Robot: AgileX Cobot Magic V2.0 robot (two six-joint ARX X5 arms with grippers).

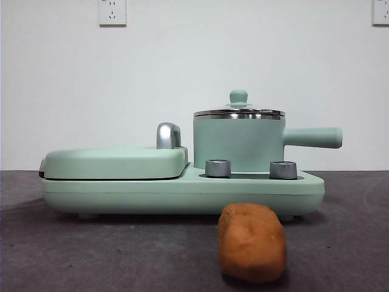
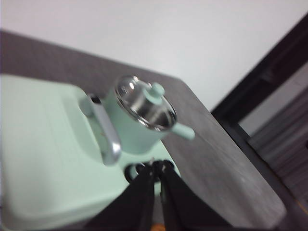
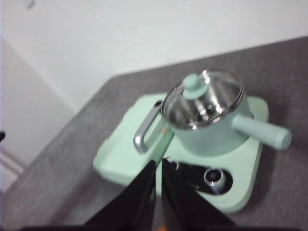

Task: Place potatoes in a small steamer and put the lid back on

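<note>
Nearest you, the potato lies on the table; lift the lid by its knob first. Both grippers' jaws sit nearly closed, empty.

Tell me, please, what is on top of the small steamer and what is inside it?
The lid sits on the small steamer. Through its glass, bare steel shows in the wrist views; no potato inside, it lies on the table.

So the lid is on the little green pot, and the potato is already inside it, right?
Not quite. The lid is on the small steamer, but the potato is not inside: the front view shows it lying on the table in front of the appliance.
</note>
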